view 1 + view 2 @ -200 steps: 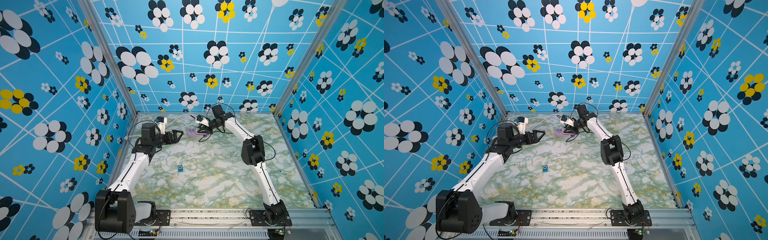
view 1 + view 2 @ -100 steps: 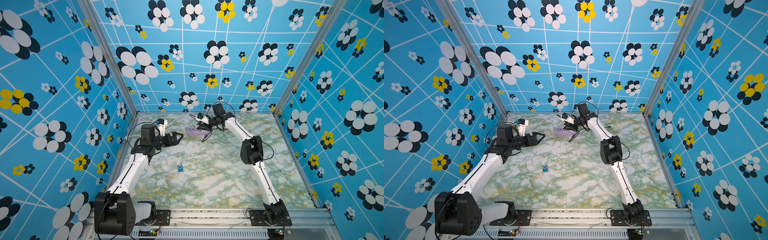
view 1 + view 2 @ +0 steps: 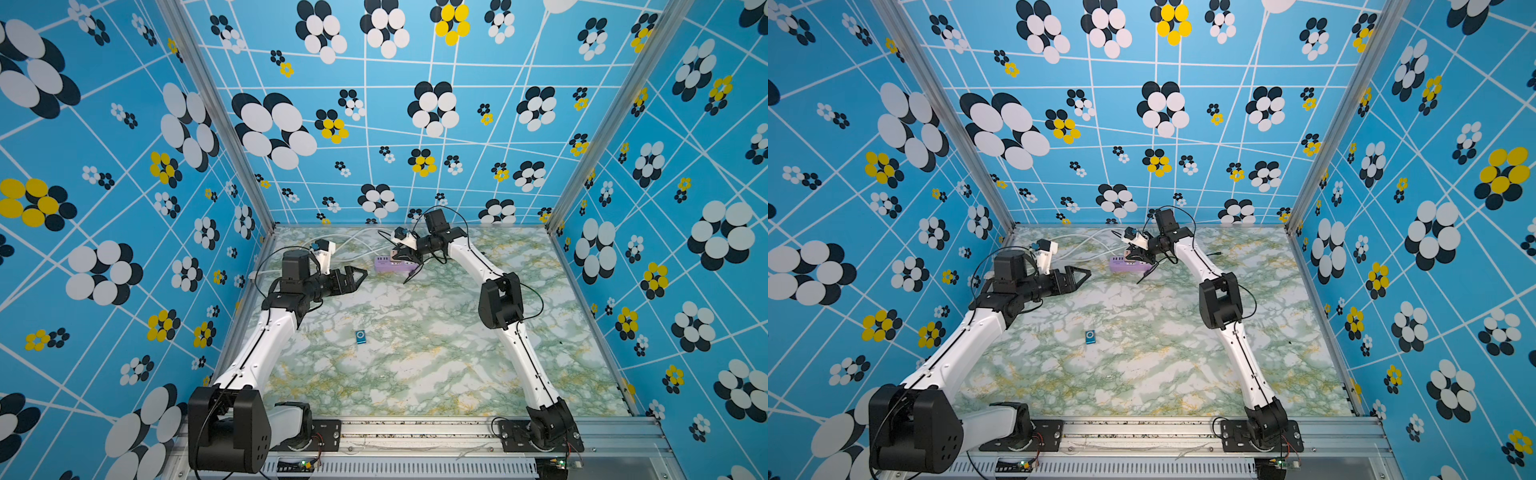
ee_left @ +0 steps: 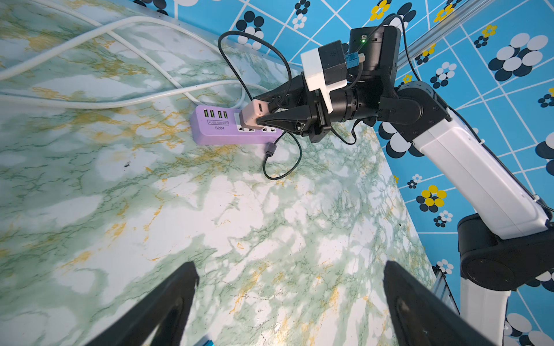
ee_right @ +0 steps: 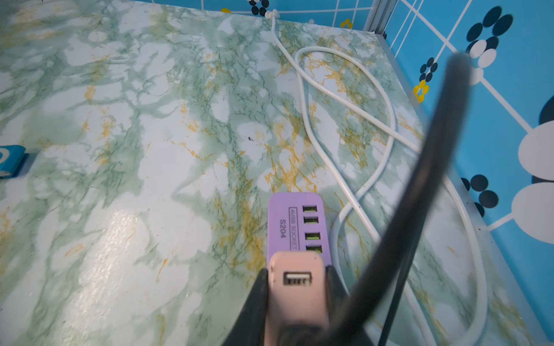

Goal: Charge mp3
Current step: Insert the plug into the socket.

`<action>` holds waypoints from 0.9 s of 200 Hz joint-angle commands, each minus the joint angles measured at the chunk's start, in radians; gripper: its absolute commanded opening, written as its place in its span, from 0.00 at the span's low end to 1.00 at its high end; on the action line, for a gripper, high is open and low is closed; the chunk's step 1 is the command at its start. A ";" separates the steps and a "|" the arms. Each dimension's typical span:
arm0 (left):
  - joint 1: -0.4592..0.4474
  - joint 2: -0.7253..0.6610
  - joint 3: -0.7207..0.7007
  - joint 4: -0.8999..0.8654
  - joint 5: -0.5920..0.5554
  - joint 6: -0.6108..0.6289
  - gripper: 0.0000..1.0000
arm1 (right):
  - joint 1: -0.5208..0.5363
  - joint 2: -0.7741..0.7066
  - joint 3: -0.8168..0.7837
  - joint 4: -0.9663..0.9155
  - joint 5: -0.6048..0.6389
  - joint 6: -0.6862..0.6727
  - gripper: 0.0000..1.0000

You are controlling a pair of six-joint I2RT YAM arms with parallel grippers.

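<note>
The mp3 is a small teal player lying flat on the marble table, left of centre. It shows at the edge of the right wrist view. My right gripper is shut on a pinkish cube charger. It holds the charger down on the top of the lilac power strip at the back. Whether its prongs are in a socket is hidden. My left gripper hovers open and empty, left of the strip and beyond the mp3.
A white cord loops from the strip along the back wall. A thin black cable hangs from the right gripper and curls on the table in front of the strip. Patterned blue walls close in three sides.
My right gripper has shifted slightly over the power strip with the charger still in it. The left arm and the mp3 have barely moved.
</note>
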State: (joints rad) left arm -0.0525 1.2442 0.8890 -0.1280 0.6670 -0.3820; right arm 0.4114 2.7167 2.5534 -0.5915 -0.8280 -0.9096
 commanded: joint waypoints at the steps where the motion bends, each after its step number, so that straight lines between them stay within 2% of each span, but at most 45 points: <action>1: 0.006 -0.016 0.005 -0.002 0.022 0.000 1.00 | 0.007 0.023 0.016 -0.081 0.016 -0.050 0.00; 28: 0.006 -0.018 -0.001 0.004 0.023 -0.002 0.99 | 0.009 -0.001 -0.012 -0.178 0.041 -0.128 0.00; 76: 0.006 0.000 -0.001 0.019 0.034 -0.009 0.99 | 0.024 0.008 -0.016 -0.185 0.105 -0.169 0.00; 100: 0.006 0.009 0.020 0.013 0.046 -0.007 0.99 | 0.038 -0.025 -0.037 -0.371 0.155 -0.243 0.00; 118: 0.006 0.003 0.015 0.022 0.049 -0.010 0.99 | 0.058 -0.097 -0.160 -0.477 0.214 -0.278 0.00; 132: 0.006 -0.003 -0.004 0.050 0.051 -0.024 0.99 | 0.078 -0.140 -0.247 -0.442 0.248 -0.232 0.00; 147: 0.006 -0.003 -0.012 0.063 0.054 -0.037 0.99 | 0.079 -0.114 -0.185 -0.469 0.262 -0.114 0.00; 160: 0.006 -0.003 -0.010 0.073 0.059 -0.047 0.99 | 0.088 -0.106 -0.148 -0.546 0.284 -0.107 0.00; 180: 0.006 -0.004 -0.010 0.093 0.064 -0.055 0.99 | 0.138 -0.195 -0.300 -0.343 0.398 0.049 0.00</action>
State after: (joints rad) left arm -0.0525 1.2472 0.8890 -0.0891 0.7048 -0.4122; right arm 0.5037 2.5427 2.3791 -0.9115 -0.6109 -1.0412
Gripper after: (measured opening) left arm 0.991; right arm 0.261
